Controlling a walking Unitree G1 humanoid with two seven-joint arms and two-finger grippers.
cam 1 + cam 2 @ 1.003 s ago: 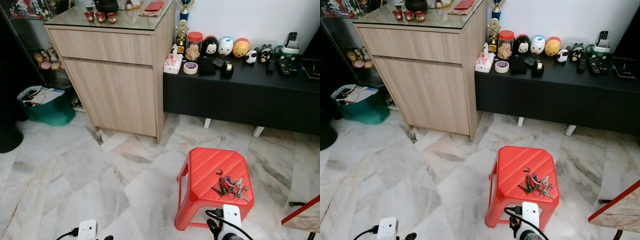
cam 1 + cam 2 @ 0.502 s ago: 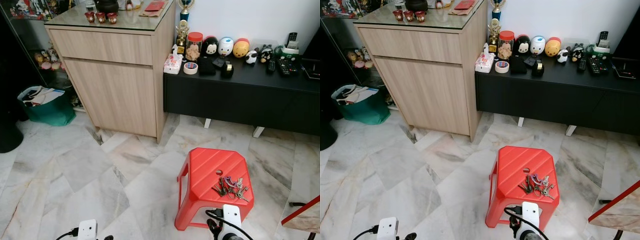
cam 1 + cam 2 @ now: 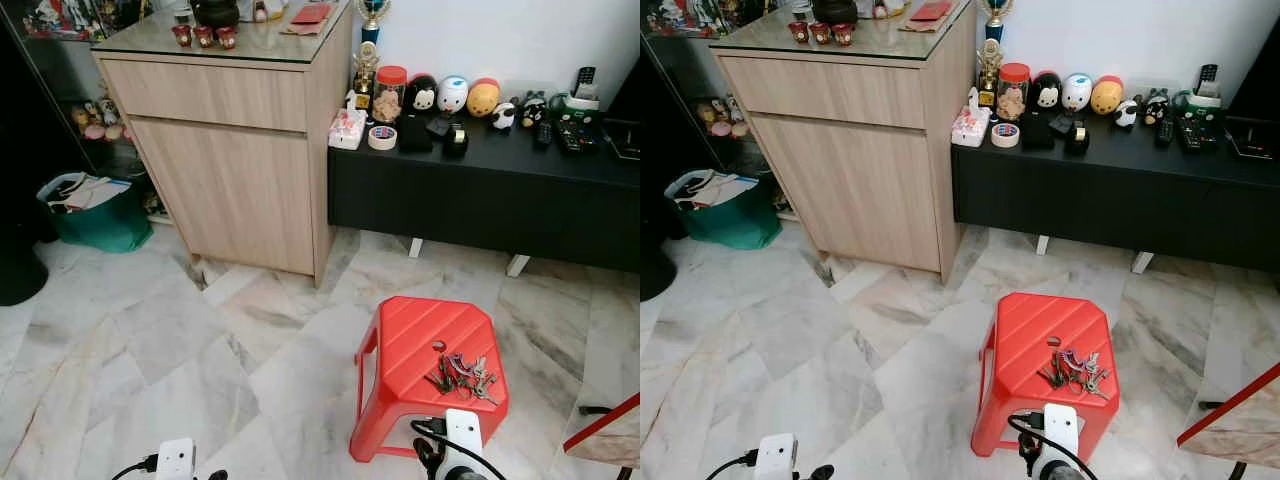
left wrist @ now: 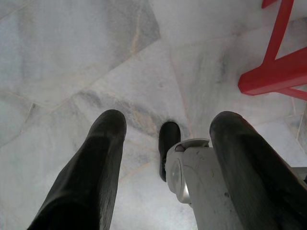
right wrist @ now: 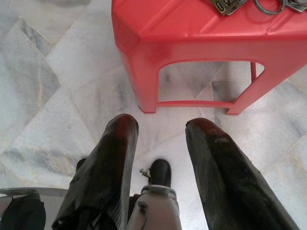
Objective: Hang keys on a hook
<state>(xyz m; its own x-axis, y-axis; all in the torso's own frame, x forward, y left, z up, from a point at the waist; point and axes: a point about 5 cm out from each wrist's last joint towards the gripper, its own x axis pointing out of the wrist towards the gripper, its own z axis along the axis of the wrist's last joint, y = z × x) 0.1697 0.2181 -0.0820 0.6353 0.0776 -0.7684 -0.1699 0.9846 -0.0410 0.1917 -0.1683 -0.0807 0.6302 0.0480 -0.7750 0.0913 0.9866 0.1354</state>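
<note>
The keys (image 3: 460, 372) lie on the red stool (image 3: 405, 335), toward its right front corner, and the right claw (image 5: 160, 139) hangs low just in front of that stool, pointing down at the floor (image 3: 180, 340), so it is clearly the nearer one; the keys sit above and ahead of it. The left claw (image 4: 165, 139) hangs well to the left of the stool. Both claws are spread and empty. The keys form a loose bunch of several metal keys on rings, stretched roughly left to right along the stool top.

floor: grey-veined marble tiles (image 3: 150, 330) | wood cabinet (image 3: 235, 150) beside black low sideboard (image 3: 480, 195) | white wall (image 3: 480, 35)
</note>
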